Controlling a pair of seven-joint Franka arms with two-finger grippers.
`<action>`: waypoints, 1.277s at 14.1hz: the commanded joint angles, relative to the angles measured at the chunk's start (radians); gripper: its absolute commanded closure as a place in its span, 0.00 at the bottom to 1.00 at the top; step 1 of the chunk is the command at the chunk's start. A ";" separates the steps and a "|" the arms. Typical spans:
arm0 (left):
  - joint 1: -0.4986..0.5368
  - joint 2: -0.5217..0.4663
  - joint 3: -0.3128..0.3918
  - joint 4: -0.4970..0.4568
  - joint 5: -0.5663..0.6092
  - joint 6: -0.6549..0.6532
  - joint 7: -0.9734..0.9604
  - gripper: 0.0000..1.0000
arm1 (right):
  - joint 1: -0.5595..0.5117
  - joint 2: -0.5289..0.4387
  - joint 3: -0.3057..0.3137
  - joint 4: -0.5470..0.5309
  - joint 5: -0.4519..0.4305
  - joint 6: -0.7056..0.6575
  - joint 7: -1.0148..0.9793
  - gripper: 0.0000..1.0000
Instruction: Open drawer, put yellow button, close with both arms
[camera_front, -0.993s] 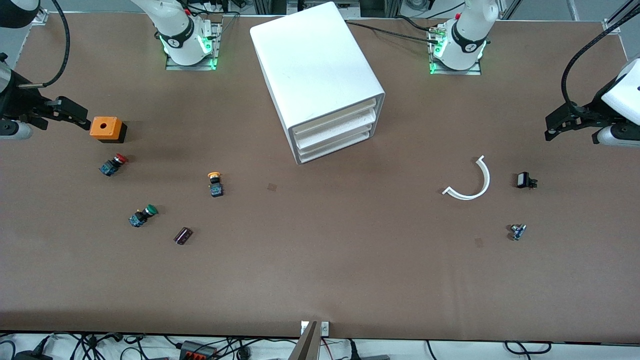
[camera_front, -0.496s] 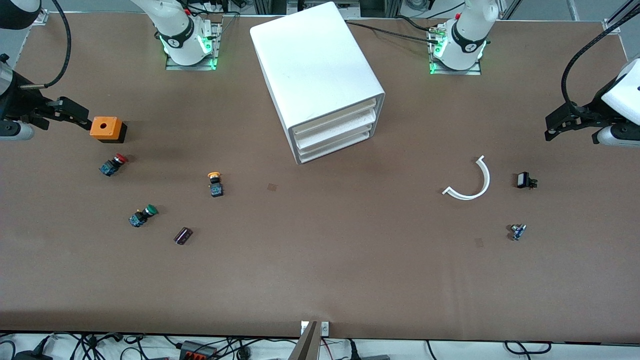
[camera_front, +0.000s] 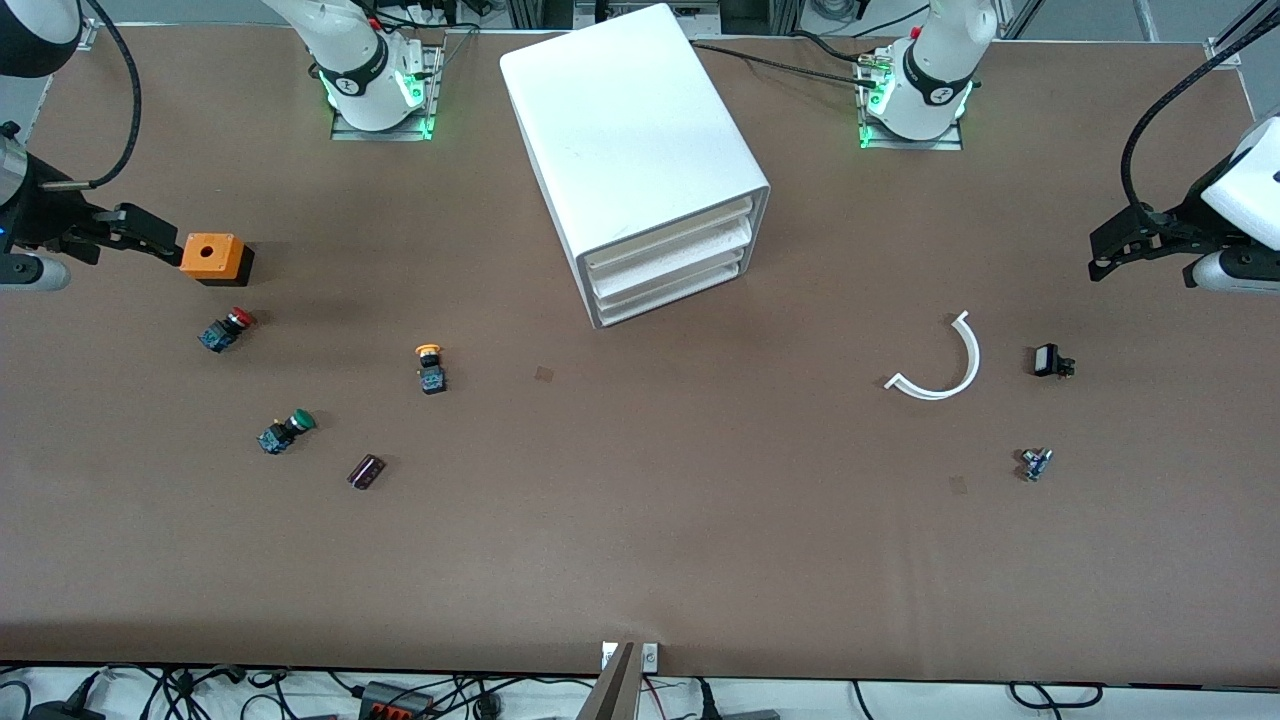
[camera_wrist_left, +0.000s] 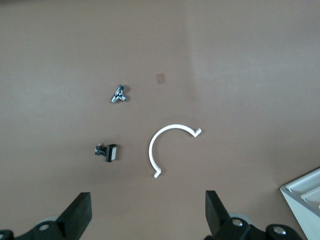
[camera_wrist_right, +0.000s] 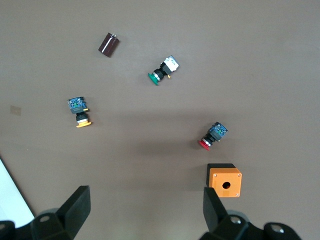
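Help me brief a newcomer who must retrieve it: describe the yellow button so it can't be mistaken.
Start at the white drawer cabinet mid-table, then look nearer the front camera and toward the right arm's end. The yellow button lies there alone on the brown table. Its cap is yellow-orange, whereas the red button and green button lie farther toward that end.

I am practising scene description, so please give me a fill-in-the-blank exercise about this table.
1. All three drawers of the white drawer cabinet are ____.
2. The small yellow-capped push button lies on the brown ____.
3. The right tool hangs over the orange box with its fingers ____.

Missing words: shut; table; open
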 joint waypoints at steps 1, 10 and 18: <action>0.001 0.049 -0.008 0.029 0.017 -0.048 0.006 0.00 | -0.023 -0.009 0.005 -0.004 0.009 -0.008 -0.020 0.00; -0.034 0.137 -0.010 0.030 0.013 -0.061 0.020 0.00 | -0.016 0.015 0.008 -0.002 0.021 0.004 -0.019 0.00; -0.091 0.146 -0.105 0.029 -0.120 -0.139 0.188 0.00 | 0.104 0.106 0.019 -0.001 0.045 0.050 -0.011 0.00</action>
